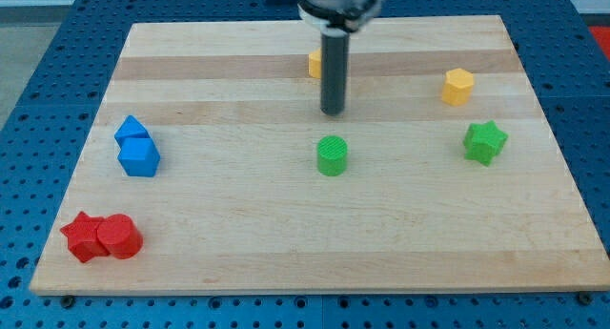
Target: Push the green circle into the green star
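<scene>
The green circle (333, 155) stands near the middle of the wooden board (286, 243). The green star (485, 141) lies well to its right, a little higher in the view. My tip (333, 111) is just above the green circle in the view, a short gap away and not touching it. The rod rises straight up to the arm at the view's top.
A yellow hexagon (458, 86) sits above the green star. Another yellow block (315, 64) is partly hidden behind the rod. Two blue blocks (136, 147) lie at the left. A red star (83, 237) and red cylinder (120, 237) touch at the bottom left.
</scene>
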Motion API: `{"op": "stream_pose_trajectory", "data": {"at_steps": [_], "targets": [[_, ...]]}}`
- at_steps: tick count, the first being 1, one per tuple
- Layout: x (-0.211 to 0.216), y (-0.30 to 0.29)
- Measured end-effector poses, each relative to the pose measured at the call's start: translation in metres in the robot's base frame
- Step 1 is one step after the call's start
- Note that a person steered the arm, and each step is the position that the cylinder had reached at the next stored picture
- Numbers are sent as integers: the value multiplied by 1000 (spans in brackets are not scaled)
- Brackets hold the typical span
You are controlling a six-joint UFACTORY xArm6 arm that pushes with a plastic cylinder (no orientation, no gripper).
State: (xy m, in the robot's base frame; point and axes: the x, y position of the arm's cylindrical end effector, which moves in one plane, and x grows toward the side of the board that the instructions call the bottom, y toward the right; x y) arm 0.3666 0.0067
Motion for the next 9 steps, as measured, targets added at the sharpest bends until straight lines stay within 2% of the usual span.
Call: {"op": "stream_pose_trajectory", "data": {"at_steps": [1, 2, 7, 9], "targets": [[20, -37], [99, -37], [102, -27], [104, 42]]}}
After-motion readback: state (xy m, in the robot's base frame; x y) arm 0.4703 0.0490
